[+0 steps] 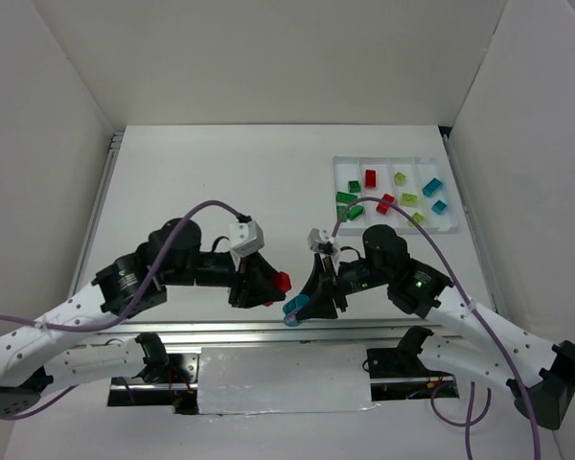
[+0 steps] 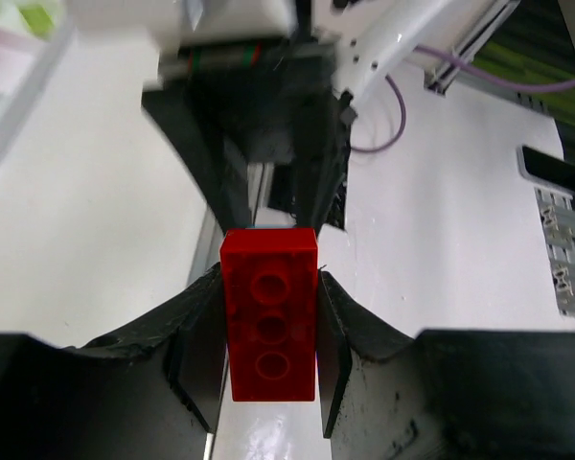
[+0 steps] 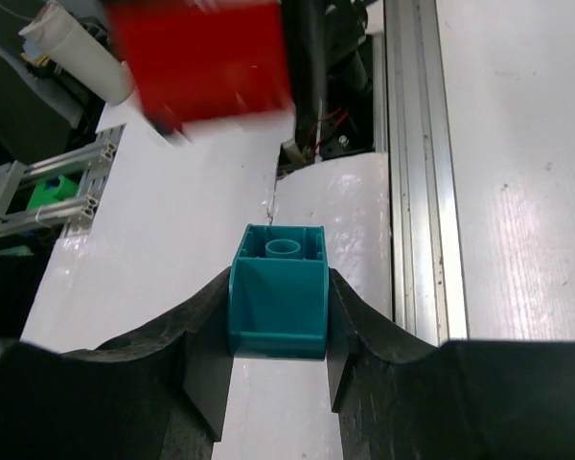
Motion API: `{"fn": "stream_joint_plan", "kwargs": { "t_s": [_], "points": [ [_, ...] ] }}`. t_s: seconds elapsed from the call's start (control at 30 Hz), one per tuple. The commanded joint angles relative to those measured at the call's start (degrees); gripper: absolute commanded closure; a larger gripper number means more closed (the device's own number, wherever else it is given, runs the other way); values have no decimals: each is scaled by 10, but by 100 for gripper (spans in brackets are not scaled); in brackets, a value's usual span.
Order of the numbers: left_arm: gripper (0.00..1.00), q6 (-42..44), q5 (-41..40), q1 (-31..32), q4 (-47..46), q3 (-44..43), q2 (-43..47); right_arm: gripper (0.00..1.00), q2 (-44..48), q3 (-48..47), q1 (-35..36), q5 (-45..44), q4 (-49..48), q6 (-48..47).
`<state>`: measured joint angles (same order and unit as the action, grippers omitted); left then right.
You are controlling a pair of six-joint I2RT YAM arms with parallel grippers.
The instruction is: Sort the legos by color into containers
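Note:
My left gripper (image 1: 268, 287) (image 2: 268, 359) is shut on a red lego (image 2: 268, 316) (image 1: 283, 282), held above the table's near middle. Facing it, my right gripper (image 1: 302, 305) (image 3: 278, 331) is shut on a teal-blue lego (image 3: 278, 297) (image 1: 295, 307), hollow underside up. The two bricks are a short gap apart; the red one shows blurred at the top of the right wrist view (image 3: 201, 57). At the back right stands the white tray (image 1: 395, 160) of containers, holding dark green (image 1: 353, 186), red (image 1: 371, 177), yellow-green (image 1: 409, 199) and teal-blue legos (image 1: 432, 186) in its compartments.
An aluminium rail (image 1: 268, 331) runs along the near table edge just under both grippers. Purple cables (image 1: 206, 206) loop over each arm. White walls enclose the table on three sides.

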<state>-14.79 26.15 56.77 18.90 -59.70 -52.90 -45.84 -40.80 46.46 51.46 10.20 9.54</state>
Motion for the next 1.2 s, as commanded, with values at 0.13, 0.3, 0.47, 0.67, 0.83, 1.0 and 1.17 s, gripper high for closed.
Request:
{"fn": "stream_joint_plan", "kwargs": {
  "t_s": [0.13, 0.3, 0.47, 0.67, 0.83, 1.0, 1.17],
  "points": [
    [100, 21, -101, -2, 45, -56, 61, 100, -43, 8, -1, -45, -6, -8],
    [100, -25, -276, -3, 98, -60, 70, 100, -55, -17, -45, -378, 14, 99],
    [100, -52, -390, -3, 172, -41, 59, 100, -183, -113, -267, -399, 107, 186],
    [100, -38, -362, -3, 129, 41, 128, 100, -389, -273, -481, -533, 120, 283],
    [100, -53, -354, -5, 123, 90, 179, 100, -560, -481, -549, -615, 157, 332],
    [100, -55, -380, -4, 130, 104, 171, 100, -676, -628, -581, -669, 210, 339],
    [100, -38, -351, -5, 139, 95, 113, 98, -761, -724, -590, -697, 237, 328]
  ]
}}
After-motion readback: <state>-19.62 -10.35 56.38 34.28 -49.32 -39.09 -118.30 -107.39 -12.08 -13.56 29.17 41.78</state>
